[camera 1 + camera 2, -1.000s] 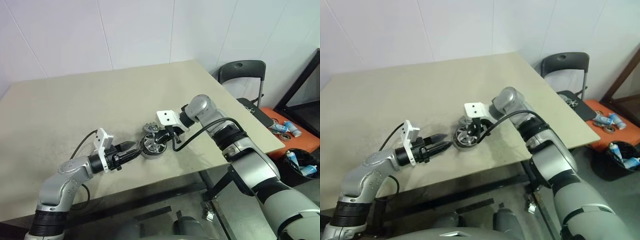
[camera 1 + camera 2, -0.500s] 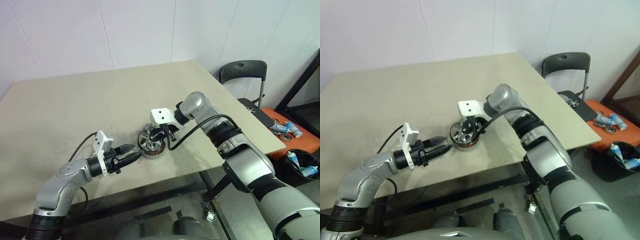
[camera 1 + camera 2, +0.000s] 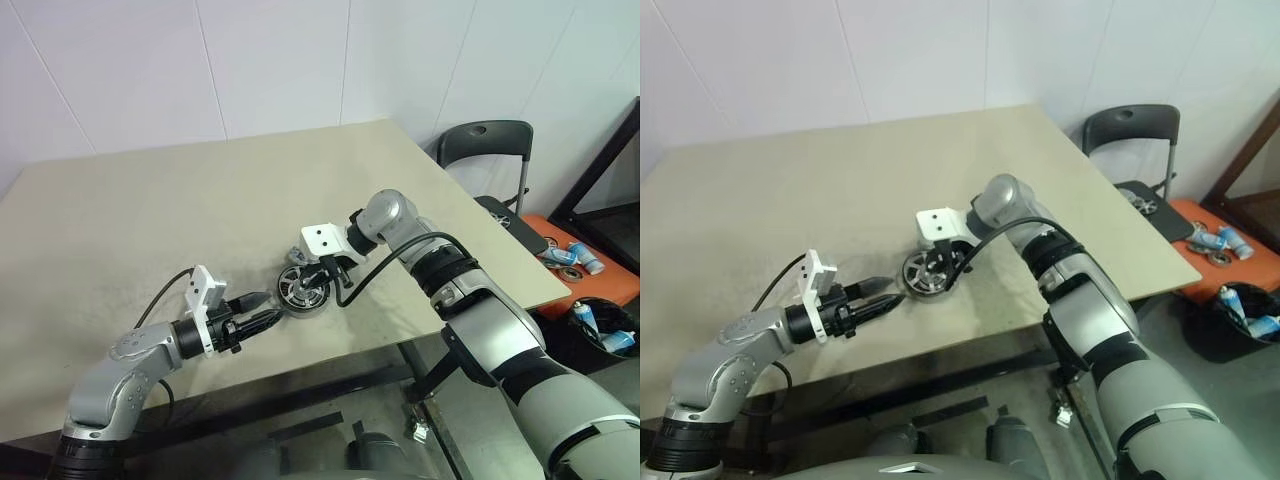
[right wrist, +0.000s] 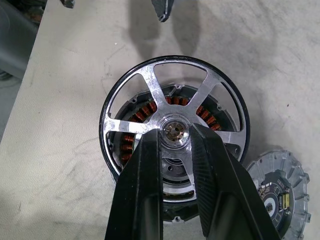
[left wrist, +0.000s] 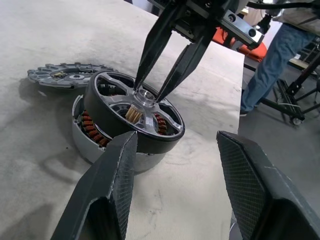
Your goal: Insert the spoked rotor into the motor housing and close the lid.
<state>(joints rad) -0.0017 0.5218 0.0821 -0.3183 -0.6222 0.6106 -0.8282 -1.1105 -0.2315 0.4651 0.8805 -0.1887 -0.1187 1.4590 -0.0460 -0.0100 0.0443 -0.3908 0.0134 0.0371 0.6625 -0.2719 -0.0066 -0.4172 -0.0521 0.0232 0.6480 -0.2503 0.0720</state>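
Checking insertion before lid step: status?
Right gripper pinching spoked rotor hub, tilted on motor housing. Left gripper open. Lid behind.

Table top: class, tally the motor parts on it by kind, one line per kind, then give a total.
spoked rotor: 1
motor housing: 1
lid: 1
Total: 3

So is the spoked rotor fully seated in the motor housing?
No. The spoked rotor sits tilted, partly above the motor housing, windings exposed.
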